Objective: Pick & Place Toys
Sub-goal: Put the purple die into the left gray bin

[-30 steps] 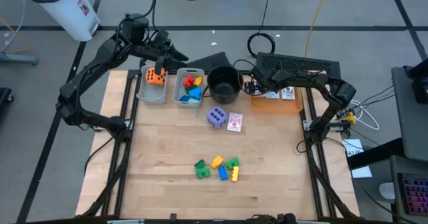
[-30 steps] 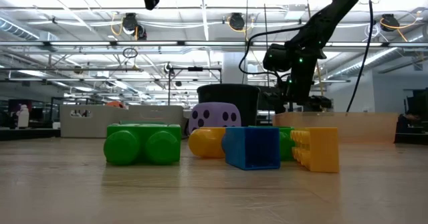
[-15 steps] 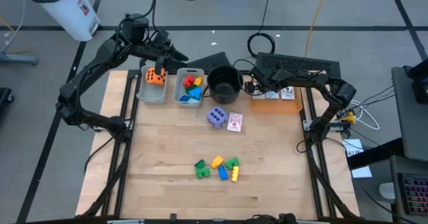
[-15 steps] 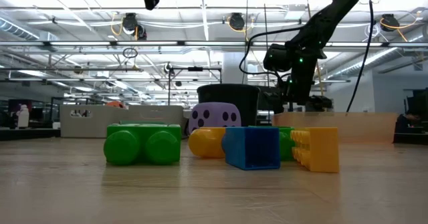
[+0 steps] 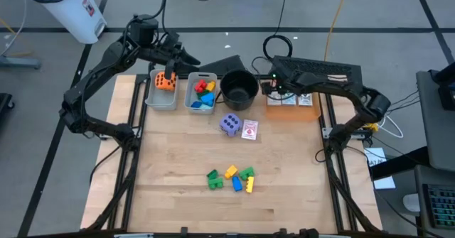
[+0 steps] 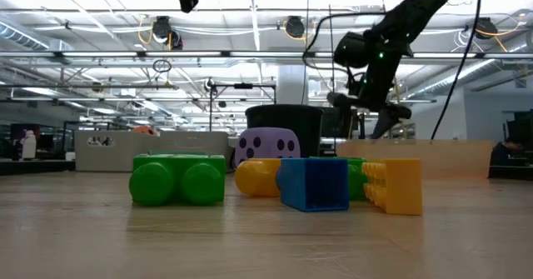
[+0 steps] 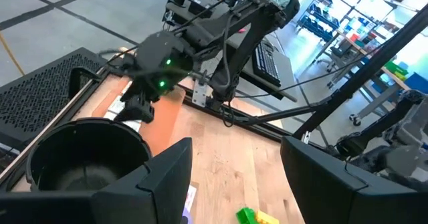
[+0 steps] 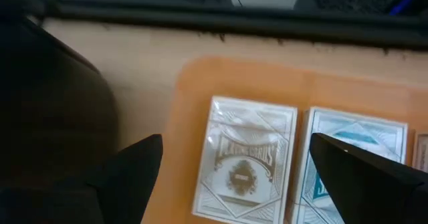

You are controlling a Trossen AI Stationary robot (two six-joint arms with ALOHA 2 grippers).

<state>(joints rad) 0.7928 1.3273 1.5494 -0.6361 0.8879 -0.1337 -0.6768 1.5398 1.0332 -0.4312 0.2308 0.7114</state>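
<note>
Right gripper (image 5: 271, 89) hangs w/ fingers wide, empty, just beside the black pot (image 5: 238, 89) over the orange tray's (image 5: 274, 111) cards (image 8: 244, 160). Left gripper (image 5: 186, 59) sits left of the pot — fingers partly open, empty. Risk: reaching for the purple die (image 5: 229, 124) in front of the pot, arm could clip the rim.

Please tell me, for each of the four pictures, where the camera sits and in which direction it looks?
High view: above the table, looking straight down; both arms, left gripper, right gripper.
Low view: at table height, looking level past the blocks; the right gripper hangs above.
Left wrist view: on the left arm, past its own fingers toward the black pot.
Right wrist view: on the right arm, looking down at card boxes on an orange tray.
Shared: high and low views both show the purple die.
</note>
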